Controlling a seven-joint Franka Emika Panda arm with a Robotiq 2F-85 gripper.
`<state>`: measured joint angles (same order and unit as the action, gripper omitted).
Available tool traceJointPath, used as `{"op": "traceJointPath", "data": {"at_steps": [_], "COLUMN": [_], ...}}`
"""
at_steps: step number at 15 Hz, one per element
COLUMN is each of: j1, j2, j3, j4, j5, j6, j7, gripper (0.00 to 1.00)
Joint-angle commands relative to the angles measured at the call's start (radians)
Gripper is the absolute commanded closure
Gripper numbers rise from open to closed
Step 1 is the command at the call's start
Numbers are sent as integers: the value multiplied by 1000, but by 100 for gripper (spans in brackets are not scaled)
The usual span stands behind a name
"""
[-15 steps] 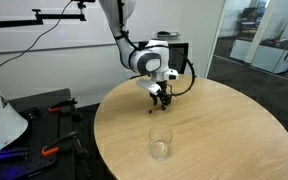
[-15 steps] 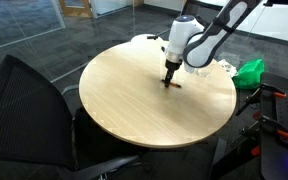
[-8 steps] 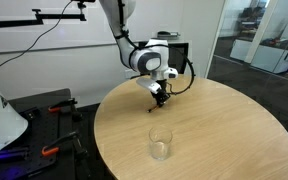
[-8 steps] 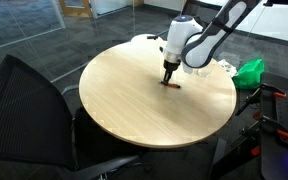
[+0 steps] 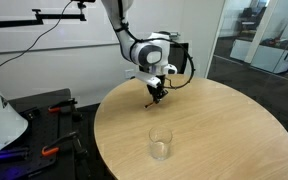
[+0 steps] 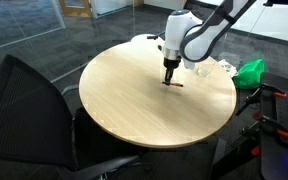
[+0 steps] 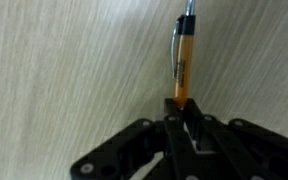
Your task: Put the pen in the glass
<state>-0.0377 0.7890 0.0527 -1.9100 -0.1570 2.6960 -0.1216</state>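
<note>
The gripper (image 7: 182, 108) was pinching the pen (image 7: 182, 50) by its near end. In the wrist view its dark fingers (image 7: 198, 118) were pressed together on the orange-brown barrel. The rest of the pen stuck straight out over the wooden table (image 5: 234, 130), ending in a silver tip. In an exterior view the glass (image 5: 161, 143) stood upright on the table near the front edge. The gripper (image 5: 158, 95) hung well apart from the glass, behind it toward the table's far edge, pointing down, with the pen (image 5: 153, 101) just beneath it. In an exterior view the pen (image 6: 174, 84) lay about level under the gripper (image 6: 170, 75). Whether it touched the table could not be told.
</note>
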Motion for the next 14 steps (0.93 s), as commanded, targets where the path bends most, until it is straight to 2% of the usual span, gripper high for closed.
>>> {"op": "traceJointPath", "data": {"at_steps": [1, 4, 7, 11, 12, 14], "j1": [-10, -1, 9, 83, 48, 66], "j2": [-132, -218, -292, -364, -305, -332], "j3": [20, 13, -4, -111, -68, -96], "j4": [-49, -53, -65, -88, -35, -46], "j5": [23, 27, 39, -32, 7, -11], "j6": [-129, -218, -257, -200, -227, -226], "j7": [-60, -50, 1, 230, 128, 182], "gripper": [96, 96, 96, 96, 86, 86]}}
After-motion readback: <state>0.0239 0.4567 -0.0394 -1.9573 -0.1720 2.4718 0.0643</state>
